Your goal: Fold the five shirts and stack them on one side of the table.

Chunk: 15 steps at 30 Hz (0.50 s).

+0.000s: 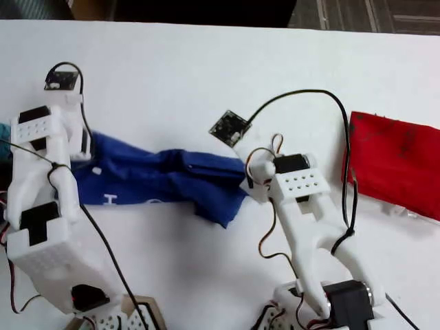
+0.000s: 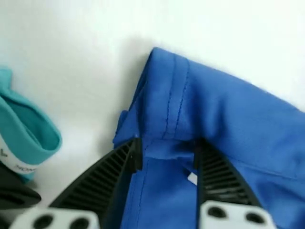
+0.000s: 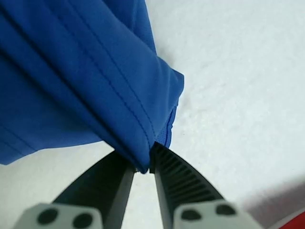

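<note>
White table (image 1: 172, 69) bears blue shirt (image 1: 158, 179), long axis seemingly left-right

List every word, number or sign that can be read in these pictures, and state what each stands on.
Nothing can be quoted.
Blue shirt: white print, partly hidden in the folds; no whole word can be read.
Teal cloth: small dark print on a white band, too blurred to read.
Small white tag on the blue shirt: nothing legible.
Red shirt: no print seen.
</note>
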Motion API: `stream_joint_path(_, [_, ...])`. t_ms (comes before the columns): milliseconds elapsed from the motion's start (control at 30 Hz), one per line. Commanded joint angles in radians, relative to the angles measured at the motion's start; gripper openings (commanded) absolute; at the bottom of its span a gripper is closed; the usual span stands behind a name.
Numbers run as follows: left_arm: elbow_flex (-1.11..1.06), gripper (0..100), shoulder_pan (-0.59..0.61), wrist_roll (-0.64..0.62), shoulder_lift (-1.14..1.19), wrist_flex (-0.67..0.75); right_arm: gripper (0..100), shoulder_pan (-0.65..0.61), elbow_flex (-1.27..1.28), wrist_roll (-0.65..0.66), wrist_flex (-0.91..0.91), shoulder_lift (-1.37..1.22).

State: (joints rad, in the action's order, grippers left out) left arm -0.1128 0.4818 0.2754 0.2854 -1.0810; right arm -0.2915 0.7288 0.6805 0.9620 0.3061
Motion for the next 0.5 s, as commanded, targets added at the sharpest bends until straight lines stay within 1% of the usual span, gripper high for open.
stream_joint_path(0, [0.010,20,-0.005,0.008,-0.005,0.031,2.1,0.007,-0.040,0.005,-0.002,-0.002])
stream_joint_path(333, [0.019,20,-0.008,0.002,-0.015,0.023,2.1,0.004,-0.040,0.005,-0.002,-0.002])
stream_joint_path(467, [0.090,20,-0.009,-0.003,-0.012,-0.040,2.1,0.001,-0.040,0.005,-0.002,-0.002])
